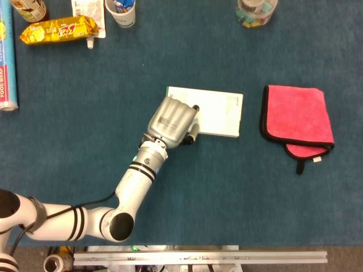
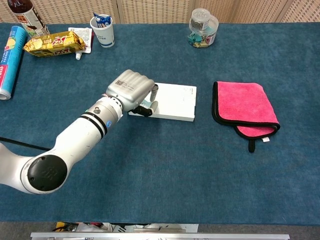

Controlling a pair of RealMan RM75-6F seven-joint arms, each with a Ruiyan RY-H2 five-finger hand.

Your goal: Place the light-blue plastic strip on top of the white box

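Observation:
The white box lies flat in the middle of the blue table. My left hand covers its left end, fingers curled down over the near-left corner. Of the light-blue plastic strip only a small sliver shows under the hand, between the fingers and the dark thumb; the head view hides it fully. The strip seems pinched in the hand and low over the box top. My right hand appears in neither view.
A folded pink cloth lies right of the box. Along the far edge stand a clear jar, a paper cup, a yellow snack packet and a blue roll.

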